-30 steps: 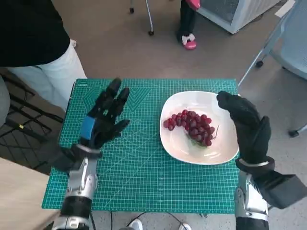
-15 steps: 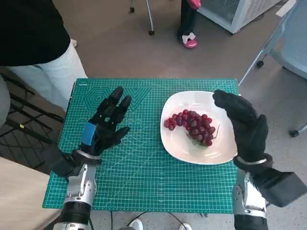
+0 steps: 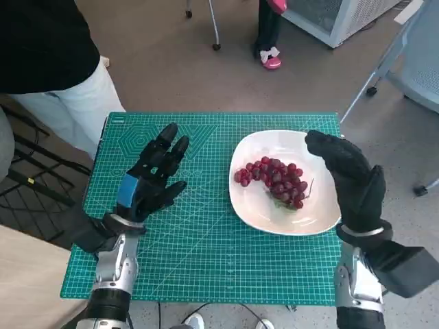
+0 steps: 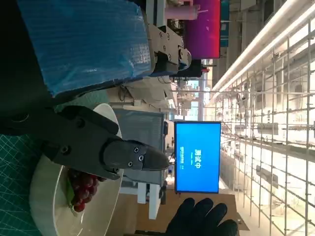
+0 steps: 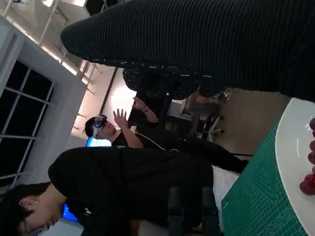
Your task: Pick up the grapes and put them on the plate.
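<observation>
Sitting on the plate [image 3: 316,221] already, the grapes [image 3: 273,179] (red bunch). Left hand [image 3: 152,177] hovers over the mat [image 3: 206,260], fingers spread, empty; right hand [image 3: 348,177] beside the plate, open too.

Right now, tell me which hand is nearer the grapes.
Right. The right hand hovers at the plate's edge, just beside the grapes; the left hand is over the mat, off the plate.

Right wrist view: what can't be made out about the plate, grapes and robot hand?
- Plate: only a rim arc shows; the frame edge cuts off the rest.
- Grapes: a few berries at the edge.
- Right robot hand: a dark band; fingers hardly visible, so its pose is unreadable here.
</observation>
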